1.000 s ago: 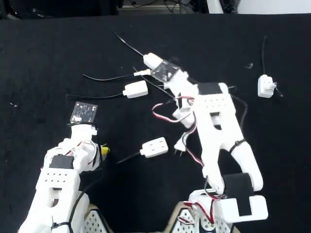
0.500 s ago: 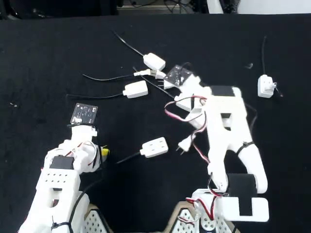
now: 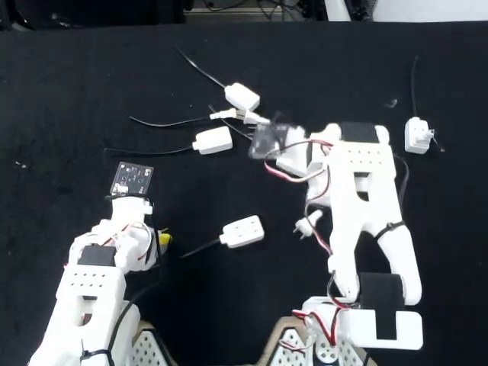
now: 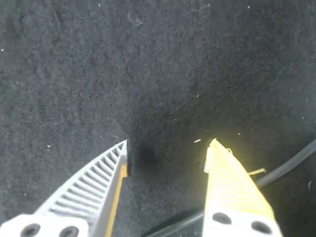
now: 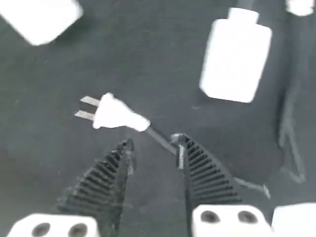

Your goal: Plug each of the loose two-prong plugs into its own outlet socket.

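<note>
With left jaws gaping idle, right jaws are hovering agape over the cord (image 5: 159,138), risking missing the plug (image 5: 111,114).

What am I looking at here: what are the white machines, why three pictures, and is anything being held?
These are two small robot arms at a black table: the left arm and the right arm. One picture looks down from a fixed camera. The other two come from a camera on each arm's wrist, looking along its tool. On the table lie white outlet sockets and loose two-prong plugs. The right tool is open, close by another plug. The left tool is open over bare cloth near a cord. Neither holds anything.
</note>
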Tool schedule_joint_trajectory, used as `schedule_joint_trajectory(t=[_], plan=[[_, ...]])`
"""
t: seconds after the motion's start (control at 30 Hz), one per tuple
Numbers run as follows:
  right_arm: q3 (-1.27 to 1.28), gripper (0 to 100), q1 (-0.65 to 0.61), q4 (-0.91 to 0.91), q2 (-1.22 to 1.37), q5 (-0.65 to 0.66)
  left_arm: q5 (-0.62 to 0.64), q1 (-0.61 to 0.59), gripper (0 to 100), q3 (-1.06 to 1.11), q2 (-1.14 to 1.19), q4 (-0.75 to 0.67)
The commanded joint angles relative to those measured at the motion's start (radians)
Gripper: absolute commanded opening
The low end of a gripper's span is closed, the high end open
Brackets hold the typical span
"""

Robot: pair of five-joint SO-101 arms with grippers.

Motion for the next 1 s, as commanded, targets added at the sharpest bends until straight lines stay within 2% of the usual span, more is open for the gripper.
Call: schedule_joint_trajectory(t=[0.0,0.17,0.3,0.57,0.67,0.83,0.97], plan=[[0.038,13.8,0.040,0.014,-0.021,0.175,0.006,-0.010,25,-0.010,0.002,-0.012],[0.130,13.8,0.068,-0.137,-0.019,0.330,0.006,-0.010,25,-0.008,0.000,-0.008],[0.213,14.0,0.064,-0.252,-0.019,0.325,0.006,-0.012,25,-0.007,-0.002,-0.006],[0.203,13.8,0.075,-0.279,0.094,0.327,0.006,-0.012,25,-0.007,0.000,-0.006],[0.113,13.8,0.078,-0.247,0.203,0.325,0.006,-0.012,25,-0.007,0.000,-0.006],[-0.064,13.8,0.080,-0.074,0.329,0.325,0.006,-0.012,25,-0.007,0.000,-0.009],[-0.130,13.7,0.081,-0.051,0.397,0.325,0.006,-0.010,25,-0.008,0.002,-0.011]])
